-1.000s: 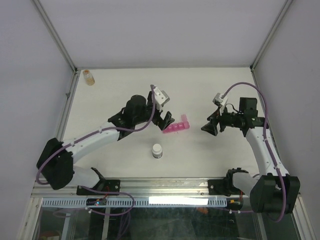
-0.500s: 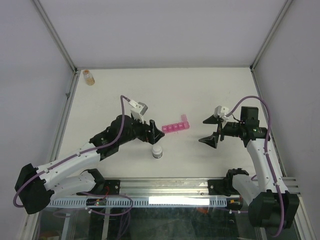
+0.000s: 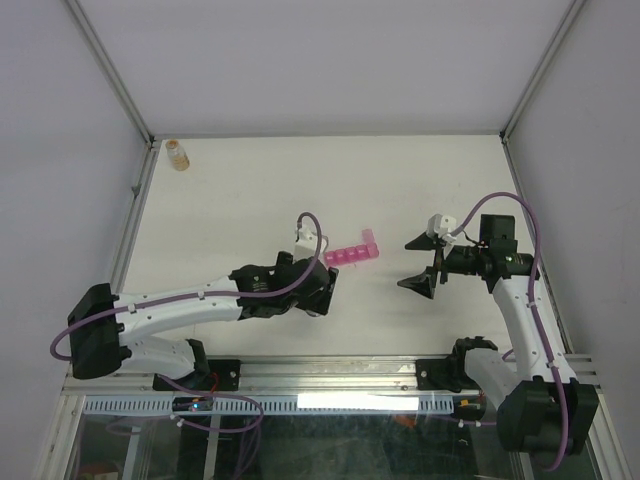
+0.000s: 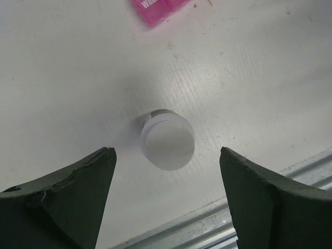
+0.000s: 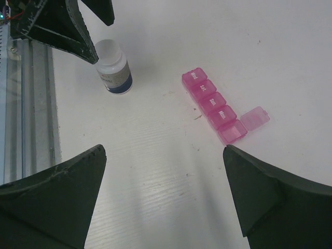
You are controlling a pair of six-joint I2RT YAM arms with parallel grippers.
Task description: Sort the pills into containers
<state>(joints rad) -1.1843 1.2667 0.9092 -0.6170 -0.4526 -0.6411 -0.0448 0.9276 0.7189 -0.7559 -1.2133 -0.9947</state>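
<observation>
Containers (image 5: 212, 106) | ahead of right claw (image 5: 163, 150), open | left claw (image 4: 167, 151) open, astride bottle (image 4: 168, 139)

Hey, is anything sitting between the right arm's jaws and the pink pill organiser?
Nothing visible. Only bare table lies between the right gripper and the pink organiser; the white-capped bottle stands off to one side.

Left arm (image 3: 190, 300) lay low across near side of table (image 3: 250, 190). Left gripper (image 3: 322, 298) showed as dark mass just near of pink containers (image 3: 350, 254); finger spread unreadable from above. Containers lay in flat row mid-table, one lid (image 3: 368, 238) flipped open (right end). Right gripper (image 3: 422, 263) was right of row, apart from it, fingers splayed wide. Amber bottle (image 3: 177, 154) stood in far left corner.
</observation>
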